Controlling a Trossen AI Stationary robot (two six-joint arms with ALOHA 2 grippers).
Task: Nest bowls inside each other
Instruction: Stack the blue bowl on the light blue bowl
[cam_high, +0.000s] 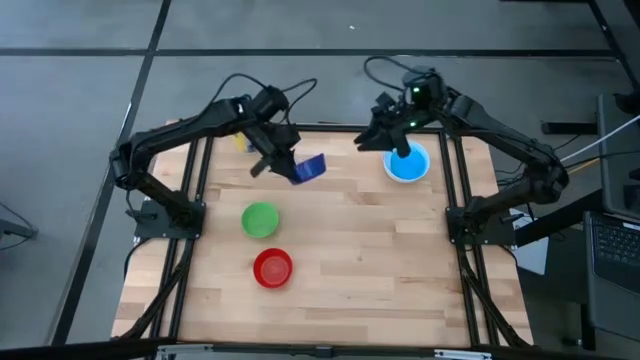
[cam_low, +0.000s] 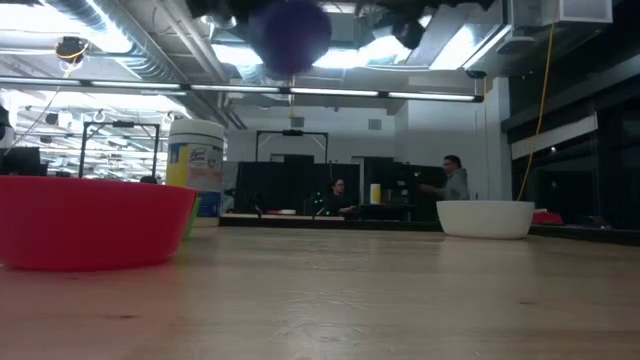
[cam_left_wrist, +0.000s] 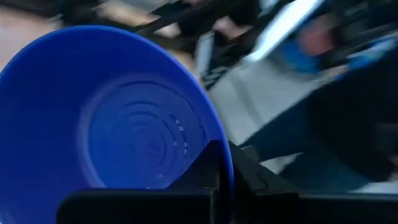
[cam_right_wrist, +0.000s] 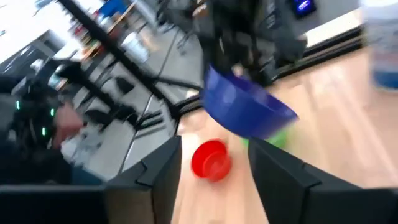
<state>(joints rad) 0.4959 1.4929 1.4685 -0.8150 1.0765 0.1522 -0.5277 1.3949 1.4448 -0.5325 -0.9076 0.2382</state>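
The left gripper (cam_high: 285, 160) pinches the rim of the dark blue bowl (cam_high: 309, 167) up in the air, tipped sideways — it looks on its way to the teal bowl (cam_high: 407, 165) in the white bowl (cam_low: 486, 218), so tip it flat, then lower it; the right gripper (cam_high: 395, 135) hangs there, fingers wide — its arm hides part of that stack

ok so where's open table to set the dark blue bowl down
Bare wood runs across the table's middle and right, between the green bowl and the teal bowl, and along the near edge beyond the red bowl. The far edge is crowded: the left gripper holds the dark blue bowl aloft and the right gripper hovers over teal.
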